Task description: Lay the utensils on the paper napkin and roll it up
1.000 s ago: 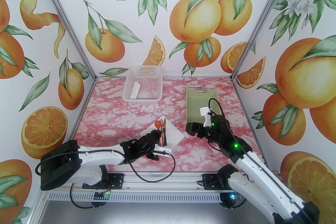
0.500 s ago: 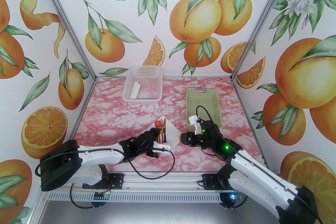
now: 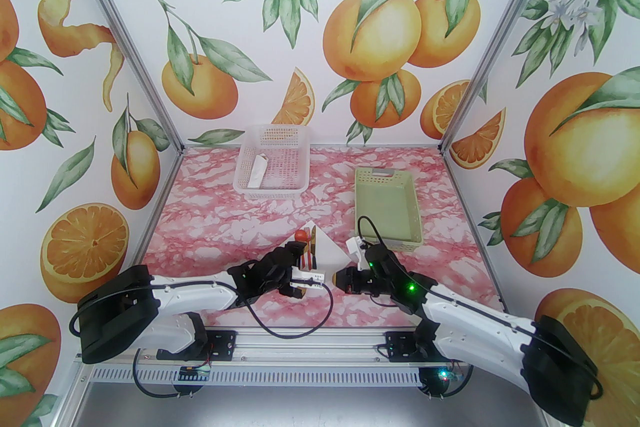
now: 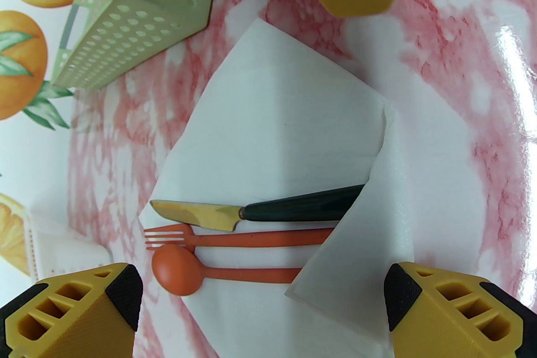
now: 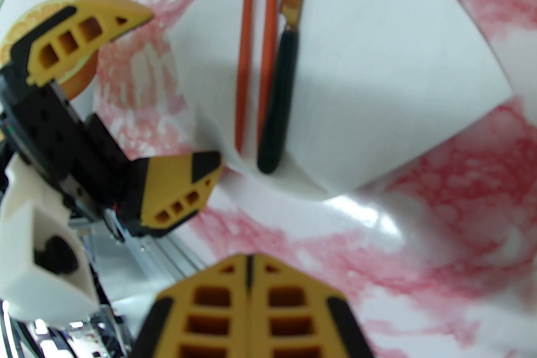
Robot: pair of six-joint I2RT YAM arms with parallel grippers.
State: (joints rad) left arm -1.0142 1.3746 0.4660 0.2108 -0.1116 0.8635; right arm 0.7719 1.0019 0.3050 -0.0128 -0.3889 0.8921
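Far left on the surface [image 3: 210,225]: a white basket [image 3: 245,164] with a slim paper roll [image 3: 257,172] lying inside.

Next, the left claw [image 4: 262,297]: fingers spread wide, nothing gripped. Positioned over the near corner of the napkin [image 4: 272,117], above the handle ends.

On the napkin, the utensils laid side by side, parallel and close together, heads pointing away from the arms. In order from the left in the top view: red-orange spoon [image 3: 300,235], orange fork [image 3: 306,245], then the knife [image 3: 313,240] with gold blade and dark handle. Fork tines right against the spoon bowl.

The napkin itself: white, lying as a diamond near the middle of the surface, between the two claws. Near corner turned up and folded over the handle ends, as seen from the left wrist.

Then the right claw [image 3: 337,276]: fingers pressed flat together, nothing between them. Held low, just beside the napkin's near right edge, tip aimed toward the left claw.

Farther right and back: a green basket [image 3: 357,204], near the napkin's right corner and well apart from the white basket.
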